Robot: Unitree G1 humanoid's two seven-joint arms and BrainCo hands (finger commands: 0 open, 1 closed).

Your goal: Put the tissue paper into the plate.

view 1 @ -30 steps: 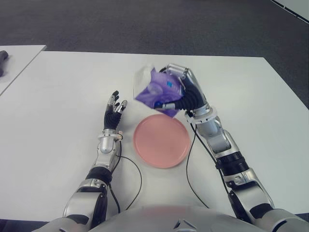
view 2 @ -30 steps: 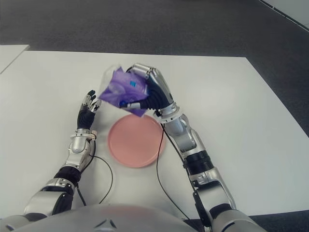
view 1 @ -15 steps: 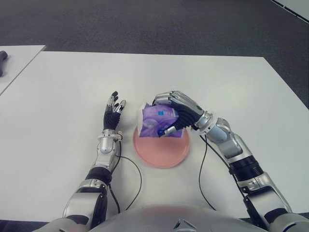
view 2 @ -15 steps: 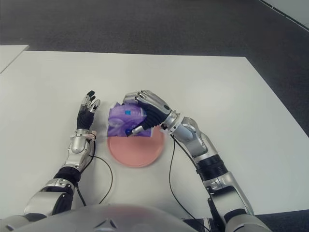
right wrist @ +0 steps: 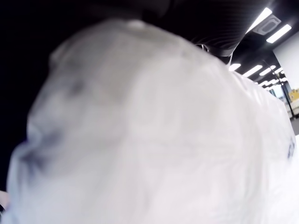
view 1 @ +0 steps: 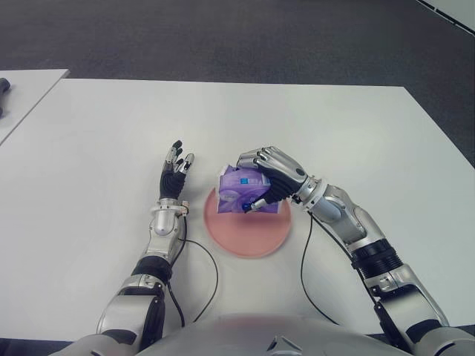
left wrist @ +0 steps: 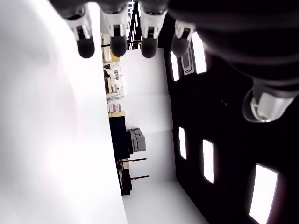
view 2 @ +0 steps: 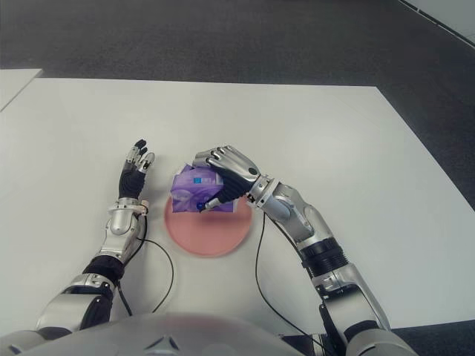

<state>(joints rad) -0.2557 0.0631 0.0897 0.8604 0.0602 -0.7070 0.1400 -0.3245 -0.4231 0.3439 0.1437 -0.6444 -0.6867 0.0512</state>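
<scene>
Both eye views look forward and down from the head, slightly offset, sharing the white worktop and both arms. Left wrist view sits close behind its own fingers. Right wrist view is pressed against something pale, filling it.

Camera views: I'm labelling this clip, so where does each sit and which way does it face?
Left eye, right eye: head, looking down at the table; both arms show, right robot hand gripping the tissue pack over the plate.
Left wrist: sees the open left robot hand fingertips.
Right wrist: filled by the pack.
The eye views share everything.
</scene>
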